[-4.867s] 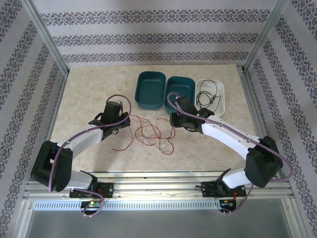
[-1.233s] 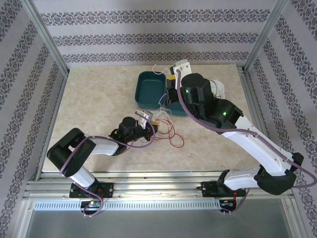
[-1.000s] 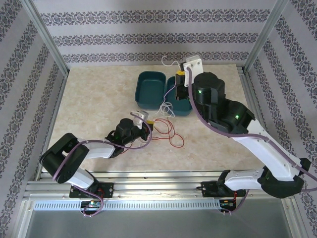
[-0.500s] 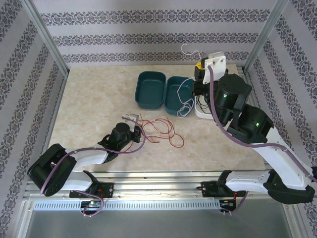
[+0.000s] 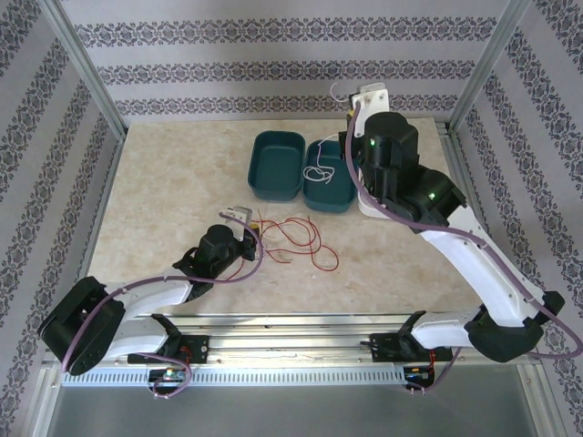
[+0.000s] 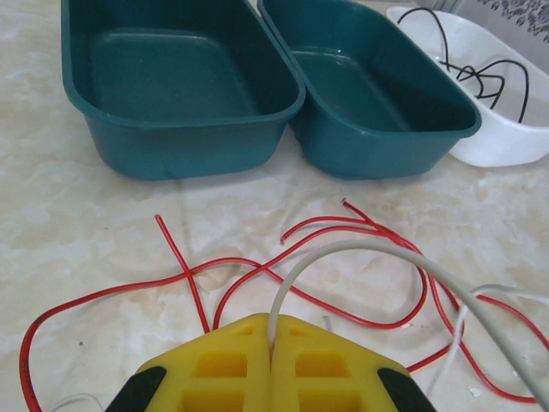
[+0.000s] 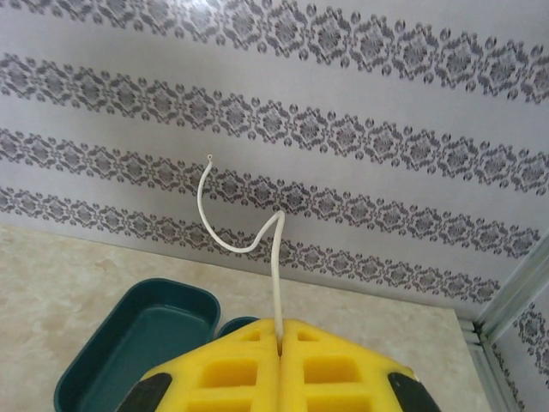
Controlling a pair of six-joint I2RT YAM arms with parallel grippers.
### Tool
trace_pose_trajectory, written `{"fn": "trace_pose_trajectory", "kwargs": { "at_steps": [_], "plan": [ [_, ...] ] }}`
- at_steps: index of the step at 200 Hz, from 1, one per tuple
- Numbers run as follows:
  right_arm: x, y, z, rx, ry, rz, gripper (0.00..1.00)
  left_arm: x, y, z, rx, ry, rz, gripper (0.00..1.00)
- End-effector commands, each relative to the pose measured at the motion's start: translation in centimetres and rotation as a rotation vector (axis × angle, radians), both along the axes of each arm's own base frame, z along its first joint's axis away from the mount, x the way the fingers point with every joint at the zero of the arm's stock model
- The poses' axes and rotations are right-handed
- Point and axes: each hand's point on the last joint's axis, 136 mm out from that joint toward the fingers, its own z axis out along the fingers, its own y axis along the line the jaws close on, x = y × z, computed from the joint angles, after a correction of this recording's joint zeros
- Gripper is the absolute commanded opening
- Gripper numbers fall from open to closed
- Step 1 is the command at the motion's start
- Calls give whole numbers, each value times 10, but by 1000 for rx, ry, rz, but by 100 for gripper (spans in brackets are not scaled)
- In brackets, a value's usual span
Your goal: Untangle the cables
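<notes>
Several red cables lie looped on the table just right of my left gripper. In the left wrist view the red cables spread in front of my left gripper, whose yellow jaws are shut on a white cable that arcs off to the right. My right gripper is raised high at the back, shut on another white cable whose lower loop hangs over the right teal bin. In the right wrist view a short end of the white cable pokes up out of my right gripper.
A second teal bin stands left of the first. A white bin holding a black cable sits to their right, largely behind the right arm in the top view. Metal frame posts and patterned walls enclose the table.
The right arm rose high above the table, carrying the white cable with it. The left gripper stayed low by the red cables.
</notes>
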Motion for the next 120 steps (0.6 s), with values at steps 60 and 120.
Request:
{"fn": "trace_pose_trajectory", "kwargs": {
  "at_steps": [60,120],
  "plan": [
    [74,-25,-67,118,160,-67,0,-6,-6,17,-20,-9,-39,0],
    [101,-34,-107,150,243,-95,0,-7,-5,21,-19,-14,-38,0]
  ]
}}
